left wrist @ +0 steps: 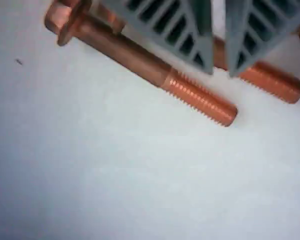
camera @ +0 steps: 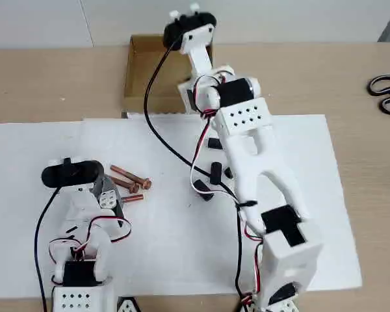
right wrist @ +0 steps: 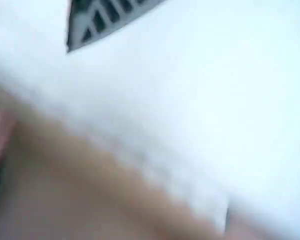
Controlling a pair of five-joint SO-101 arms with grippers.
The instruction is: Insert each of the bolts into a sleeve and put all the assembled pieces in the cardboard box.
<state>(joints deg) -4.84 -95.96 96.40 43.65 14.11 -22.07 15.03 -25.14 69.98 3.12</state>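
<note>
Three copper bolts (camera: 131,184) lie side by side on the white paper (camera: 162,253). My left gripper (camera: 117,201) hangs right at their threaded ends. In the left wrist view its grey ribbed fingers (left wrist: 175,30) are shut to a thin slit just above one bolt (left wrist: 270,80), with another bolt (left wrist: 140,60) beside it. Several black sleeves (camera: 215,173) lie mid-table, partly under my right arm. That arm stretches to the cardboard box (camera: 143,71), with my right gripper (camera: 185,96) at the box's near right corner, largely hidden. The right wrist view catches a grey piece of it (right wrist: 105,20) over paper and a brown surface.
Scissors (camera: 387,92) lie on the wooden table at the far right. Cables trail from both arms across the paper. The paper's front middle, between the two arm bases, is bare.
</note>
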